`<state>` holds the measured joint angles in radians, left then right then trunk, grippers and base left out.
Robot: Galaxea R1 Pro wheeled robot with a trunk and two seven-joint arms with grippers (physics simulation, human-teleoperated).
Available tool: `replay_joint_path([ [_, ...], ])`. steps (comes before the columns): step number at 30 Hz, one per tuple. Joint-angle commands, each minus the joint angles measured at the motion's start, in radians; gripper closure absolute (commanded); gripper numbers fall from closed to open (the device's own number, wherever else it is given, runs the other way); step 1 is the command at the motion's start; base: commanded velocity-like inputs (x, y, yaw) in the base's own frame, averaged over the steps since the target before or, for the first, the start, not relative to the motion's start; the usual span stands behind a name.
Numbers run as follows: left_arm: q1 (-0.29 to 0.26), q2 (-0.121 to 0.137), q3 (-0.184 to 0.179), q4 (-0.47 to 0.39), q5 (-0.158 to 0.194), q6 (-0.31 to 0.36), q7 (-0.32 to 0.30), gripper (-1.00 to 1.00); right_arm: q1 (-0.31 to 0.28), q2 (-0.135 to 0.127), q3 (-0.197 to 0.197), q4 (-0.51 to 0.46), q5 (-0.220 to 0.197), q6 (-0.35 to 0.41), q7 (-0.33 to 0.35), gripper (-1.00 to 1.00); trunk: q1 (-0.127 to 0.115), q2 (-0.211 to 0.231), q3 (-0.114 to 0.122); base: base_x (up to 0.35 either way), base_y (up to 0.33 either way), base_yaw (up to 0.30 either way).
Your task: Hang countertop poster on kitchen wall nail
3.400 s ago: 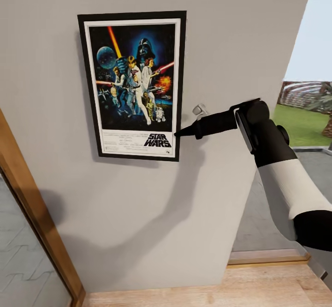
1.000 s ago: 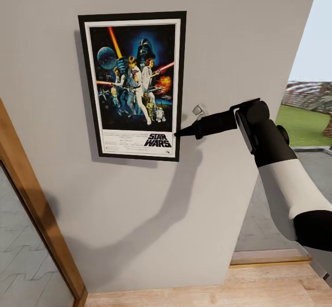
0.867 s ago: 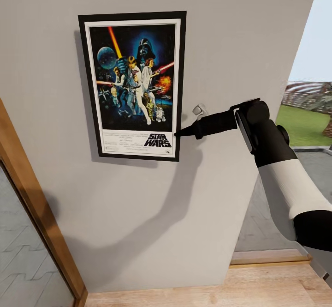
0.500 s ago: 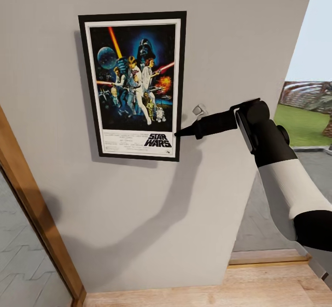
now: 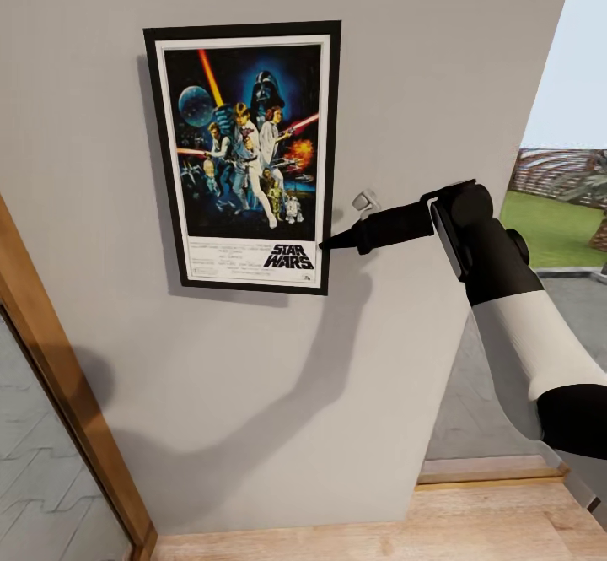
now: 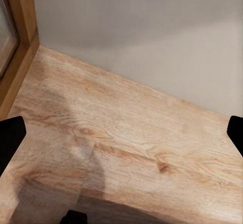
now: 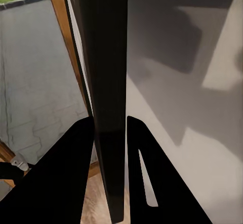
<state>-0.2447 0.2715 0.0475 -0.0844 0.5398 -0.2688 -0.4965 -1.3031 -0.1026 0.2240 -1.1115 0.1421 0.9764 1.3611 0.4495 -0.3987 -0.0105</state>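
Observation:
The Star Wars poster [image 5: 244,156] stands upright against the pale grey wall [image 5: 405,80], black frame and white border showing whole. My right gripper [image 5: 327,245] reaches from the right and is shut on the poster's lower right edge. In the right wrist view the frame's black edge [image 7: 107,92] runs between the two dark fingers [image 7: 68,178], which press it from both sides. My left gripper [image 6: 121,133] hangs open over the wooden floor [image 6: 126,153], fingertips at the picture's two sides. The wall nail is hidden and the countertop is out of view.
A wooden door frame [image 5: 59,375] with glass slants at the left. The wall ends at the right, where an opening shows grass and paving [image 5: 556,223]. Wooden floor [image 5: 379,536] lies below.
The poster and right arm keep their places. The door frame at the left drifts slightly back and forth, from small camera movement.

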Motion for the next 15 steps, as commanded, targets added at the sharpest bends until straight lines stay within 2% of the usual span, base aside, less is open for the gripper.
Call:
replay_joint_path([
  [1,-0.001,0.0,0.005,0.002,-0.001,-0.002,-0.005,-1.0,-0.001,0.0,0.0,-0.001,0.01,0.008,0.01,1.0,0.0,-0.001,-0.001,0.0,0.0,0.0],
  [15,-0.001,-0.003,0.005,0.001,-0.001,-0.004,-0.007,-1.0,-0.001,-0.002,0.0,0.001,0.011,0.007,0.009,1.0,0.0,-0.001,-0.001,0.0,0.0,0.0],
])
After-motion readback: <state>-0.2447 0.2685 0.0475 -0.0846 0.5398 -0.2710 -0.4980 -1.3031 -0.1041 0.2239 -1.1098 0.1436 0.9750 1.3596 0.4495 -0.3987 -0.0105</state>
